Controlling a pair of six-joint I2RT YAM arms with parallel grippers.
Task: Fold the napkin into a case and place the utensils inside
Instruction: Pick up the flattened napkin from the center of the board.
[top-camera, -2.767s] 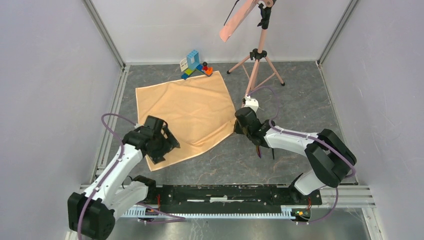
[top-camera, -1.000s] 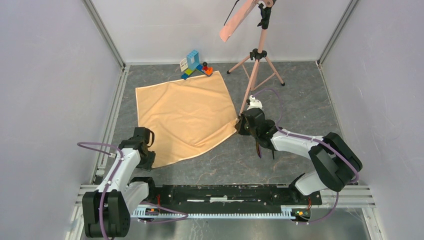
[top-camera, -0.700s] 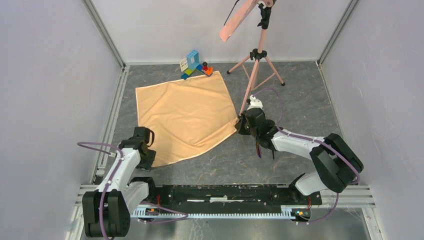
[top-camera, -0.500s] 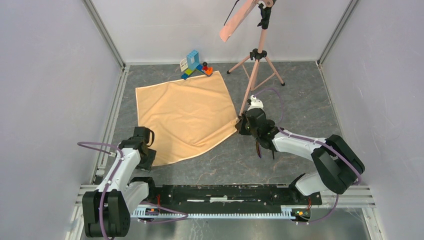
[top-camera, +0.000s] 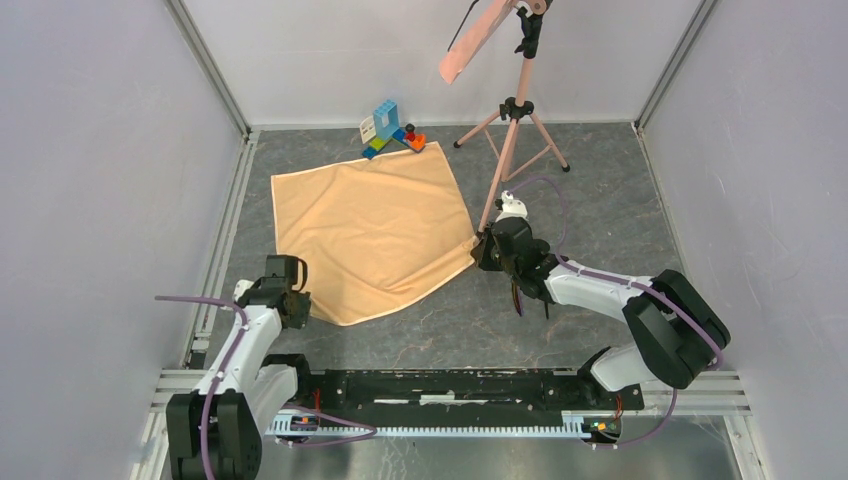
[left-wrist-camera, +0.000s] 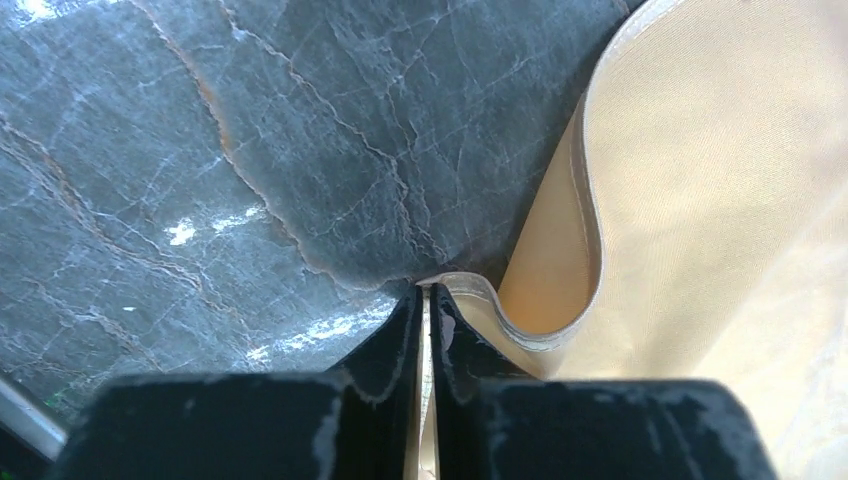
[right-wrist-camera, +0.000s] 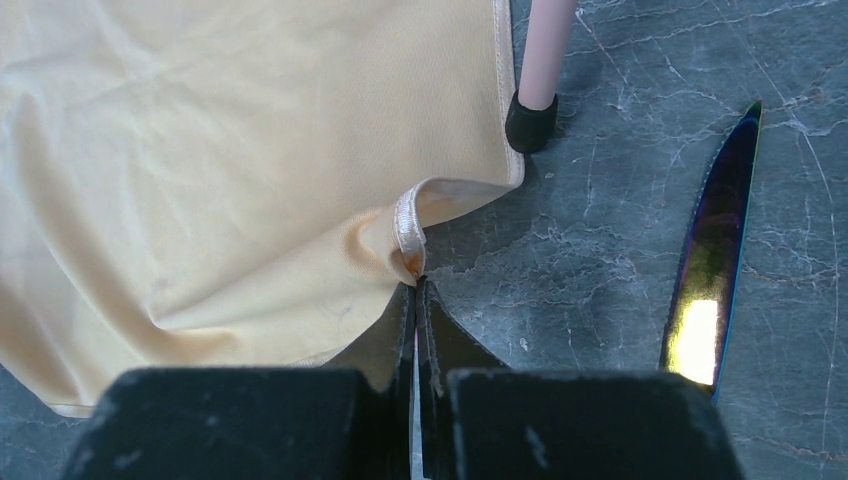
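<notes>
**Both ends of napkin (top-camera: 370, 225) pinched**
left gripper (left-wrist-camera: 424, 295) clamped on its near-left hem, right gripper (right-wrist-camera: 416, 290) clamped on its right corner. Napkin spread flat, unfolded, skewed, one corner pointing nearward. Iridescent knife (right-wrist-camera: 712, 270) lies just right, tip away from the wrist.

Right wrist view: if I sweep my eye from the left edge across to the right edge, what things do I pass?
First the peach napkin, then the pink tripod leg with its black foot, then the iridescent knife blade.
</notes>
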